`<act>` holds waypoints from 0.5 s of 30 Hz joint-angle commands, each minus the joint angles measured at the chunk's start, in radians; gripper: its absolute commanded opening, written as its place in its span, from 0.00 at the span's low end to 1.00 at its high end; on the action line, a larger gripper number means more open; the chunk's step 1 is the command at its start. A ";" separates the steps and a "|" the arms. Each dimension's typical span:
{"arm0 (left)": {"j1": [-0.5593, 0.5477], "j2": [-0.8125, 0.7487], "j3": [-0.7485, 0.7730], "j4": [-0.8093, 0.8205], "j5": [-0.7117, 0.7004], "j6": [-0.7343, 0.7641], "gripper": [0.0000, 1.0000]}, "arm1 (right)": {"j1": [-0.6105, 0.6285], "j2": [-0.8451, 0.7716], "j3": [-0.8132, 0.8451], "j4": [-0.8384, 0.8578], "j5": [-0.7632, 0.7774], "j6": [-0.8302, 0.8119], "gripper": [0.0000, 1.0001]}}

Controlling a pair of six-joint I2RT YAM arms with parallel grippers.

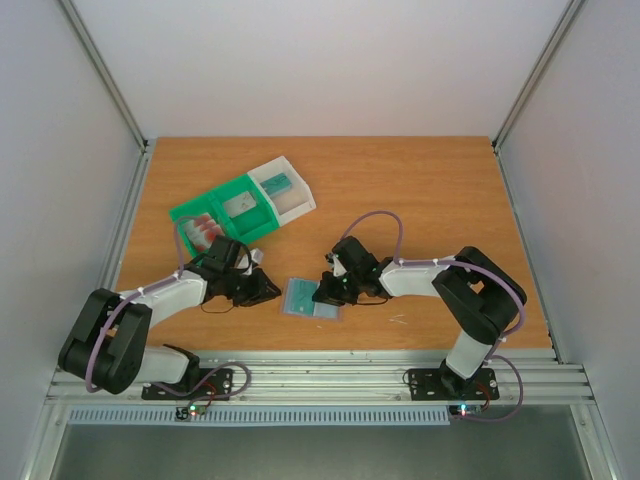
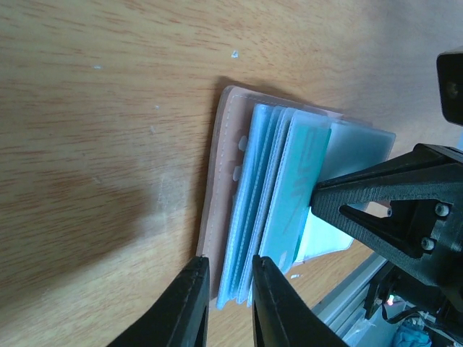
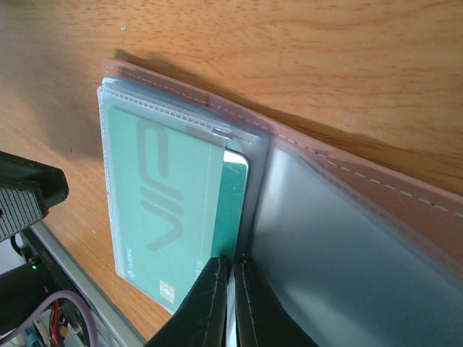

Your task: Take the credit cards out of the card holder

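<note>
The card holder (image 1: 312,298) lies open on the table between my arms, with clear sleeves on a pinkish cover (image 3: 405,202). A greenish-teal credit card (image 3: 233,210) marked VIP sticks partly out of the top sleeve. My right gripper (image 3: 233,266) is shut on the exposed edge of that card, at the holder's centre crease; it also shows in the top view (image 1: 327,292). My left gripper (image 2: 230,273) straddles the corner of the sleeve stack (image 2: 264,195) at the holder's left edge, its jaws close against it; it also shows in the top view (image 1: 268,290). The right gripper's fingers (image 2: 362,202) rest on the top sleeve.
A green-and-white compartment tray (image 1: 245,205) stands behind the left arm, with red-marked items (image 1: 203,228) and teal cards (image 1: 283,185) in it. The aluminium rail (image 1: 320,375) runs along the near table edge, close to the holder.
</note>
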 commanded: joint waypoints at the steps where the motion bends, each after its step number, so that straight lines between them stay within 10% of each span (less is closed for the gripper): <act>1: -0.011 0.000 -0.013 0.051 0.017 -0.009 0.19 | 0.001 0.009 -0.004 0.004 0.021 -0.020 0.05; 15: -0.104 -0.023 0.008 0.038 -0.051 -0.065 0.19 | 0.002 -0.066 -0.023 -0.036 0.066 -0.016 0.04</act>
